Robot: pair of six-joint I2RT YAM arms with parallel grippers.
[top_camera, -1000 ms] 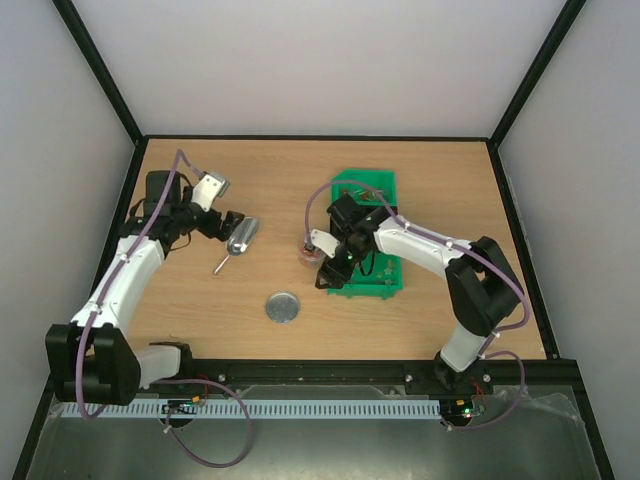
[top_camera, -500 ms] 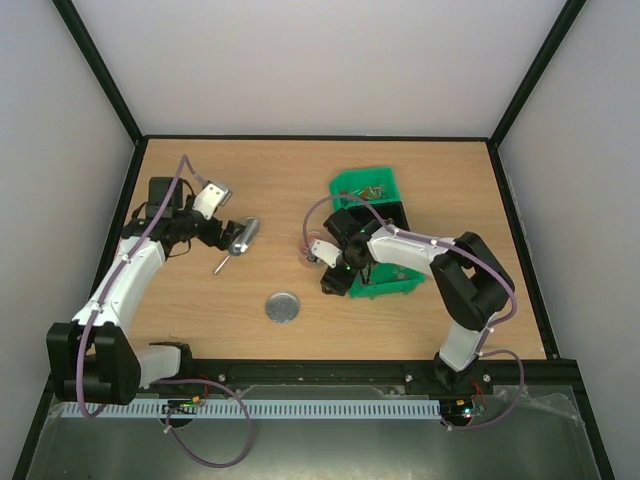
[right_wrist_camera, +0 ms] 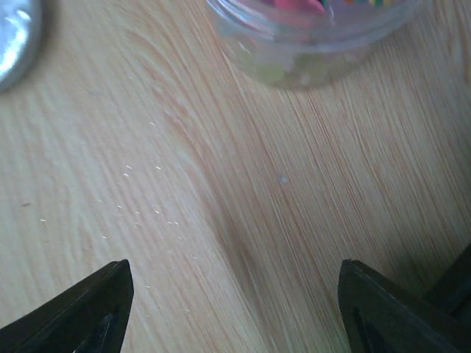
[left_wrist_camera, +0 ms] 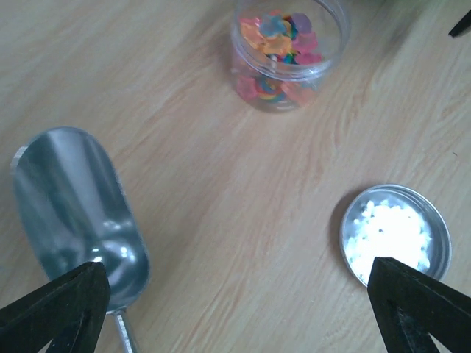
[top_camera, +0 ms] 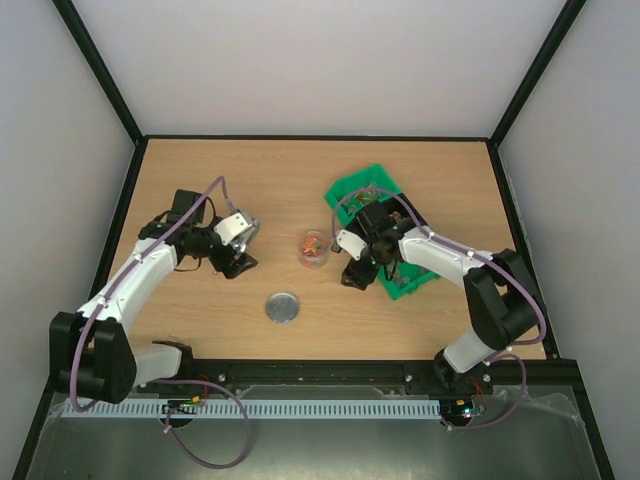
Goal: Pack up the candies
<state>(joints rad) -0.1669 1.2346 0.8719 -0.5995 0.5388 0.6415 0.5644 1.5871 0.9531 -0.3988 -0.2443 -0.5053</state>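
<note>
The candies [left_wrist_camera: 283, 37] sit in a clear, lidless jar [left_wrist_camera: 239, 44] standing upright on the desk [top_camera: 220, 180], roughly between the two arms. The round lid [left_wrist_camera: 395, 234] lies flat on the wood, apart from the jar and nearer the arm bases. The left tool [left_wrist_camera: 235, 312] hangs over the desk with its fingers spread wide and holding nothing, and the metal scoop [left_wrist_camera: 77, 213] lies on the wood just inside its left finger, the bowl pointing away and the thin handle running back toward the wrist. The right tool [right_wrist_camera: 235, 309] is likewise spread and empty, low over bare desk with the jar just ahead of it. The main risk is probably that jar: it is open, looks light and is close to the right tool, so a forward or sideways move made too low could tip it and scatter the sweets. The scoop is a second risk, since its rounded bowl may roll or pivot if the left fingers close off-centre on the narrow handle. The green bin [top_camera: 350, 190] lies skewed under the right arm, so a swing of that arm could push it further. Whether it holds more sweets cannot be told.
</note>
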